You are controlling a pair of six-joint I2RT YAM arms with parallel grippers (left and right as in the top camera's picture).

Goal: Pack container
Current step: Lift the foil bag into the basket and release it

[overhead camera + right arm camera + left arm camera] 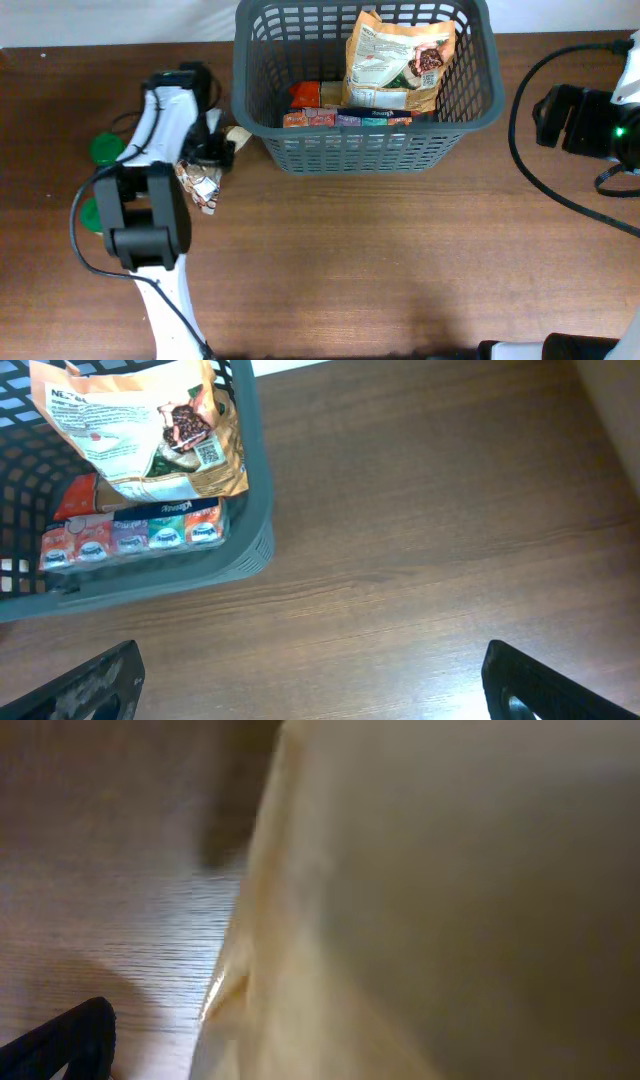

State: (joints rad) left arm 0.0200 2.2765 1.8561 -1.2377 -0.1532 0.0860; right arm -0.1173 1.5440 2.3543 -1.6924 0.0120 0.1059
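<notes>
The dark grey slotted basket [370, 150] stands at the back middle of the table and also shows in the right wrist view [250, 550]. Inside it are a tan snack bag [398, 62] and a row of small colourful cartons [345, 119]. My left gripper [215, 148] is low on the table just left of the basket, at a tan packet [237, 134]. That packet [450, 900] fills the left wrist view, very close and blurred. Only one finger [60, 1040] shows, far out to the side. My right gripper [310, 690] is open and empty over bare table right of the basket.
A crumpled printed wrapper [200, 186] lies by the left arm. Two green round things [104, 148] [88, 212] sit at the far left. The right arm's body [590, 120] and black cables [530, 170] are at the right edge.
</notes>
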